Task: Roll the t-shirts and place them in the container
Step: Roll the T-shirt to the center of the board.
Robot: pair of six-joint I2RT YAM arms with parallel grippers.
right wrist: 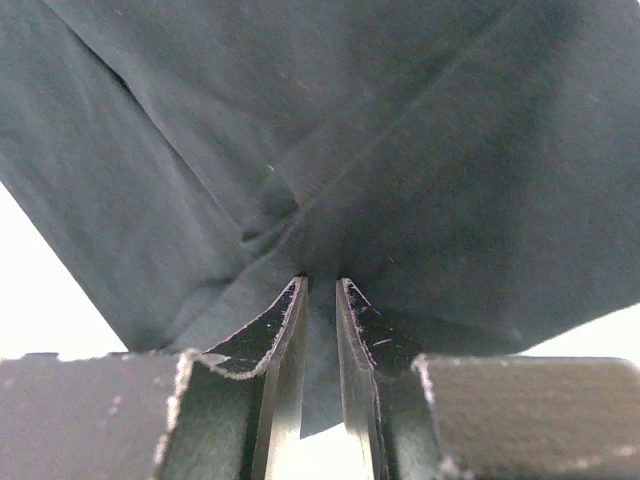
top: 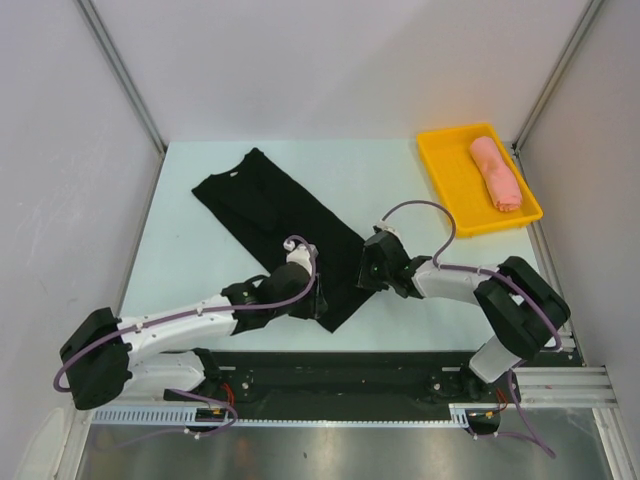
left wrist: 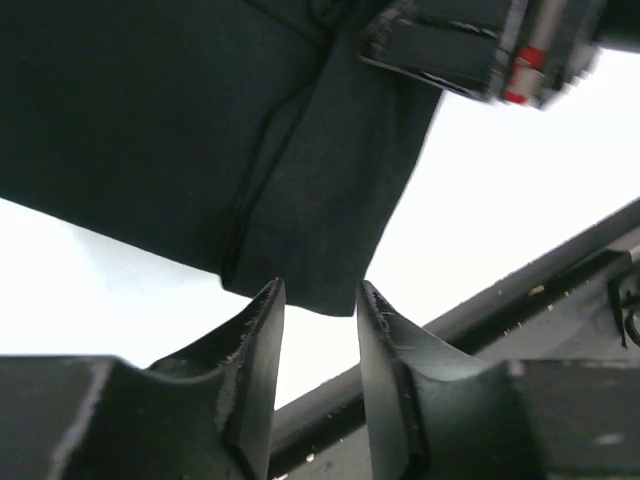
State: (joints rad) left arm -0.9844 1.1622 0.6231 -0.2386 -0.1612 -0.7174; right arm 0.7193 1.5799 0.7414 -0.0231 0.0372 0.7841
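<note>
Black t-shirt (top: 270, 215): folded into a long narrow strip, lying flat and slantwise on the table (top: 180, 250). Its collar end points to the far left and its hem end to the near middle.
Hem end: a squared corner of dark cloth reaching close to the table's near edge, with both arms meeting over it.
Left gripper (left wrist: 320, 290): at the near corner of the hem, fingers parted with a clear gap. The cloth's corner sits just at the fingertips, but nothing is pinched between them — released.
Right gripper (right wrist: 321, 282): on the strip's right edge, a little farther from the bases than the left one. The fingers are drawn nearly together over the black cloth, with a narrow gap between the tips — not yet grasping the shirt.
Spacing of the grippers: near each other at the same end of the strip. The right one shows blurred at the top of the left wrist view.
Salmon-pink t-shirt (top: 496, 172): a tight roll lying inside the yellow tray (top: 455, 175), lengthwise along it.
Yellow tray: at the table's far right corner, well apart from the black shirt.
</note>
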